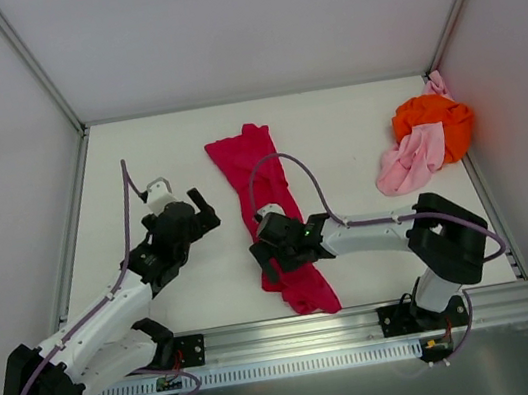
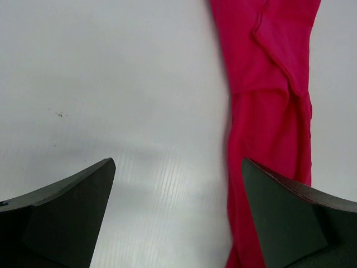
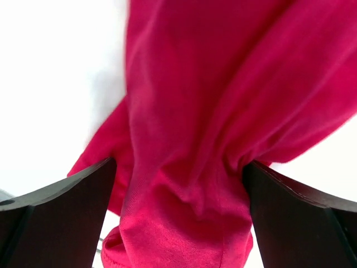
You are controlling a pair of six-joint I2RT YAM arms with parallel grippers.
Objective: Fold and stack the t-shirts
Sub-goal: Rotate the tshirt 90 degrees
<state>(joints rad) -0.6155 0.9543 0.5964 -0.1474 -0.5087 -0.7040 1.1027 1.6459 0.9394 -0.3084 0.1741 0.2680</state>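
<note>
The crimson t-shirt (image 1: 264,185) lies as a long, narrow crumpled strip down the middle of the white table (image 1: 333,125). My right gripper (image 1: 264,246) is low over its near part. In the right wrist view the jaws (image 3: 178,167) stand wide open with bunched crimson cloth (image 3: 189,139) filling the gap between them. My left gripper (image 1: 207,210) is open and empty just left of the strip. In the left wrist view (image 2: 178,167) the crimson t-shirt (image 2: 270,100) runs past the right finger (image 2: 284,218). The orange t-shirt (image 1: 438,118) and the pale pink t-shirt (image 1: 410,161) lie crumpled together at the far right.
White walls with metal corner posts enclose the table on three sides. An aluminium rail (image 1: 366,320) with both arm bases runs along the near edge. The orange and pink pile sits against the right wall.
</note>
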